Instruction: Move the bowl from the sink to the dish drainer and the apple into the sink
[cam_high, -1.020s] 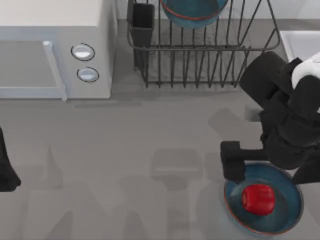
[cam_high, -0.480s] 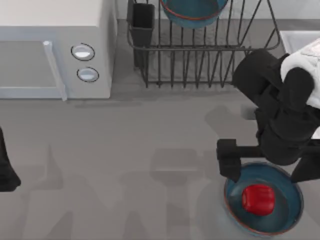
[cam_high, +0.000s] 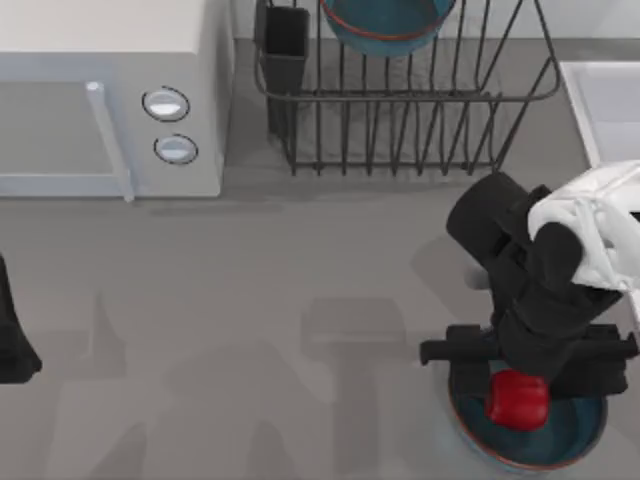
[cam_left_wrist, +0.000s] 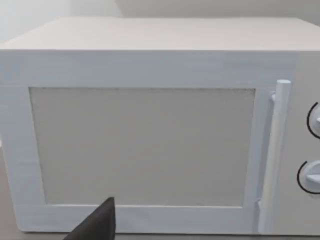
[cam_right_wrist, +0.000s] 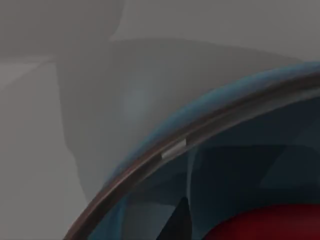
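Right gripper (cam_high: 520, 352) hangs with jaws spread wide and empty just above the apple (cam_high: 517, 397), which lies in the shallow blue dish (cam_high: 560, 440) near the desk's front right corner, probably to straddle it for lifting to the sink (cam_high: 600, 100).

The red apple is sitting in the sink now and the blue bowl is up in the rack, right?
Not quite. The top view shows the apple sitting in a wide blue dish on the table, under the right end effector, not in the sink. The bowl is in the rack, as you said.
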